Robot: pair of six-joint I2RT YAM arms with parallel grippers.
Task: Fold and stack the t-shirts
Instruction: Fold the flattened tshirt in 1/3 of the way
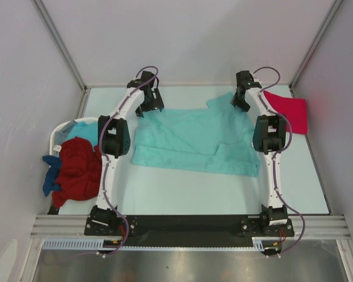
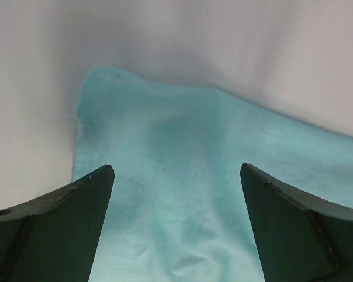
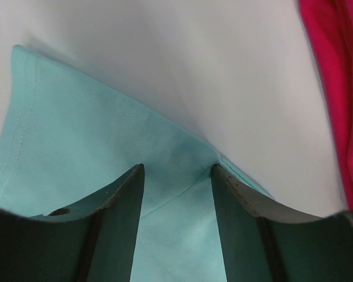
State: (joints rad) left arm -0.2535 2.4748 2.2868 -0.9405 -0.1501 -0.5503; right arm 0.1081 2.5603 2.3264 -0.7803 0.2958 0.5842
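Observation:
A light teal t-shirt (image 1: 194, 141) lies spread across the middle of the table, with one sleeve reaching toward the far right. My left gripper (image 1: 148, 106) hovers at its far left corner. In the left wrist view this gripper (image 2: 176, 176) is wide open over the teal cloth (image 2: 165, 135), holding nothing. My right gripper (image 1: 241, 100) sits at the far right sleeve. Its jaws (image 3: 177, 168) stand apart, with the teal sleeve seam (image 3: 76, 129) lying in the gap and not pinched. A pinkish-red t-shirt (image 1: 288, 111) lies flat at the far right.
A white basket (image 1: 56, 136) at the left edge holds a light blue shirt (image 1: 82, 130). A dark red shirt (image 1: 76, 170) and a blue one (image 1: 50, 176) spill over its front. The pinkish-red cloth (image 3: 335, 70) lies just right of my right gripper. Walls enclose the table.

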